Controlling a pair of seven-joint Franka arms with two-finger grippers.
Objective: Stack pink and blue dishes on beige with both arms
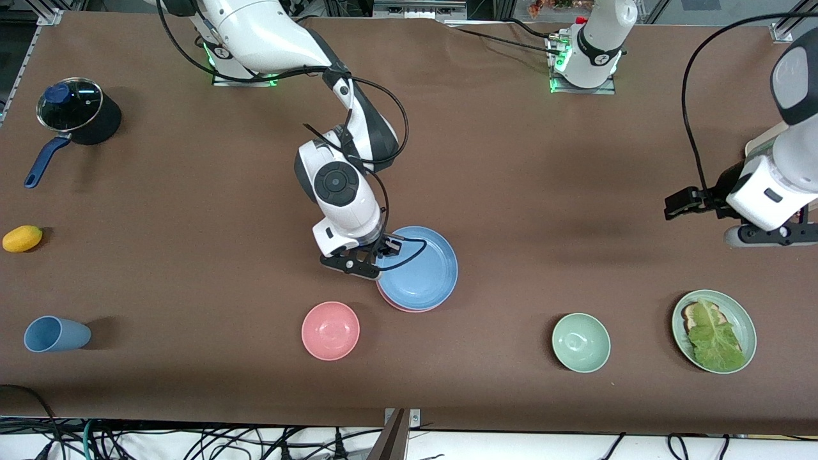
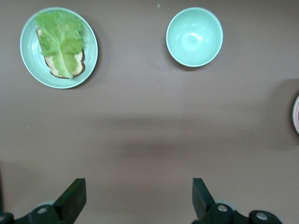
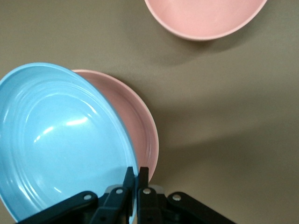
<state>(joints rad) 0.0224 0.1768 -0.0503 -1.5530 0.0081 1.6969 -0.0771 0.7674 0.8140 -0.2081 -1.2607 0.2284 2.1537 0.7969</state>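
Near the middle of the brown table [image 1: 511, 191], the right gripper [image 1: 381, 254] is clamped on the rim of the blue plate [image 1: 418, 268]. In the right wrist view its fingers [image 3: 127, 179] pinch the plate edge with almost no gap. The blue plate sits tilted over the pink plate [image 3: 142, 135], whose rim shows only as a thin crescent at the blue plate's 6 o'clock edge in the front view. No beige plate can be seen beneath them.

A pink bowl [image 1: 330, 330] stands at about 8 o'clock from the plates, nearer the front camera. A green bowl [image 1: 581, 342] stands toward the left arm's end of the table. A green plate [image 1: 741, 313] carrying toast and a lettuce leaf [image 1: 714, 337] lies closer still to that end.

The left gripper [image 2: 139, 198] moves above bare table toward the left arm's end, its fingers spread wide and holding nothing.

Toward the right arm's end are a blue cup [image 1: 54, 334] on its side, a yellow fruit [image 1: 22, 238] and a lidded dark pot [image 1: 77, 112] with a blue handle.
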